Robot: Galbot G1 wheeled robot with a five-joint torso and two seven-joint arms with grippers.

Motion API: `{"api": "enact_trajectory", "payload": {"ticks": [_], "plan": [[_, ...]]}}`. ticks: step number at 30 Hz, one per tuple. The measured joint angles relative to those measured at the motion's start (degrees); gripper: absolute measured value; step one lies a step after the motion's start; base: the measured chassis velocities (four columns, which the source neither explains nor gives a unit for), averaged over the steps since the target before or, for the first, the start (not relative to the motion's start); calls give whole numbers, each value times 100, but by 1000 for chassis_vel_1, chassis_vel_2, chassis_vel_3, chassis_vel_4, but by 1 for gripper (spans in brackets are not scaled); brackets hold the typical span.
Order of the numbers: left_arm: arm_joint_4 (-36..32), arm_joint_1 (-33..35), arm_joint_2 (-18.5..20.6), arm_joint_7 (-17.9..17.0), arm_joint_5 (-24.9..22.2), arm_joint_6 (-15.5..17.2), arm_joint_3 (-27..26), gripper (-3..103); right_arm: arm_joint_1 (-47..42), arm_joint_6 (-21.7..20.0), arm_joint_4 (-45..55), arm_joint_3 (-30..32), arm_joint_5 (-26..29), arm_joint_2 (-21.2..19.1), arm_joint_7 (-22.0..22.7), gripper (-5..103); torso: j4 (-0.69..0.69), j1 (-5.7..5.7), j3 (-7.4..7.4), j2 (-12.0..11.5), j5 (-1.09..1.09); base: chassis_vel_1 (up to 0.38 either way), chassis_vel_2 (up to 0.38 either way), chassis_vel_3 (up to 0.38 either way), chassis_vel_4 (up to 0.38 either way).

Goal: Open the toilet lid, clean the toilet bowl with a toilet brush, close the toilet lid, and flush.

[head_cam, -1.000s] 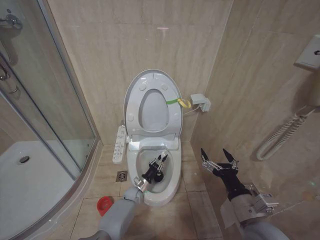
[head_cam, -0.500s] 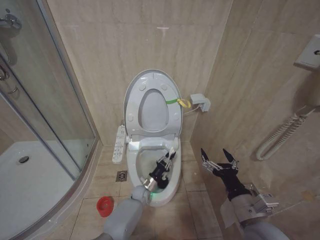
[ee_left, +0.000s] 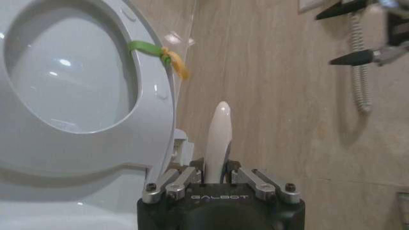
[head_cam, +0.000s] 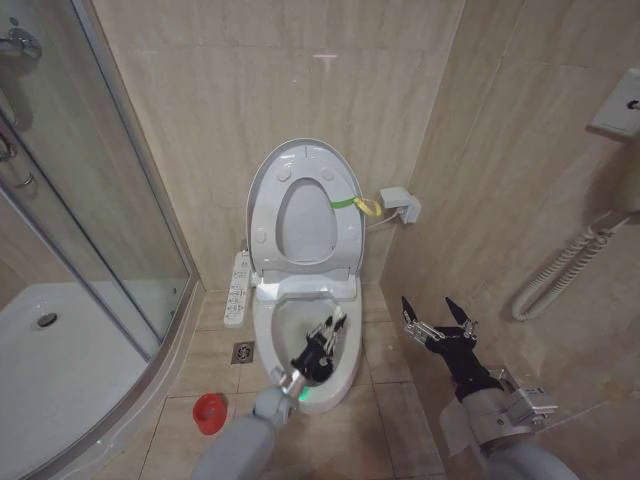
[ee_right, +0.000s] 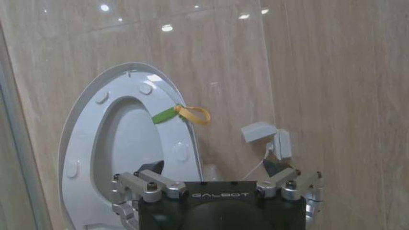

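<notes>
Left fingers: the left gripper is seen low in the middle of the head view, over the bowl opening, its fingers clenched on the thin white stick handle of the toilet brush; in the left wrist view the handle runs up from between them.
Brush: judged light and stiff, with a smooth glossy handle that could slip or twist in the hold; a hold near the top of the handle, as now, is judged to give the best control. The bristle head cannot be made out.
Bowl: the white ceramic elongated oval toilet bowl sits at lower centre; hard, glazed, judged slippery and easily knocked by metal.
Lid: the glossy white oval plastic toilet lid is raised against the wall at centre frame, with the white seat ring folded up against it; judged light and hinged, best taken at its free upper edge.
Right fingers: the right gripper is held at lower right, beside the bowl and apart from it, fingers spread and empty.
Surroundings: a small red round cup holder stands on the floor at lower left; a white button panel lies left of the bowl.
Obstacles: the tiled wall at the right and the glass shower screen at the left are judged to leave little swing room.
</notes>
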Motion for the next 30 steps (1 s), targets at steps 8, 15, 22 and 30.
{"api": "enact_trajectory", "payload": {"ticks": [8,15,22,30], "plan": [[-266,614,235,40,7,-2,-60,21,0,0,0,0,0,0,0,100,0,0,1,0,0,0,0,0,0],[-631,729,468,8,9,14,-172,26,0,0,0,0,0,0,0,100,-1,0,2,-1,-1,0,0,0,0],[-1037,481,605,-199,-91,75,-282,25,0,0,0,0,0,0,0,100,-2,1,2,-1,0,0,0,0,0],[-1262,486,576,-315,-199,174,-277,19,0,0,0,0,0,0,0,100,-1,1,2,-1,2,0,0,0,0]]}}
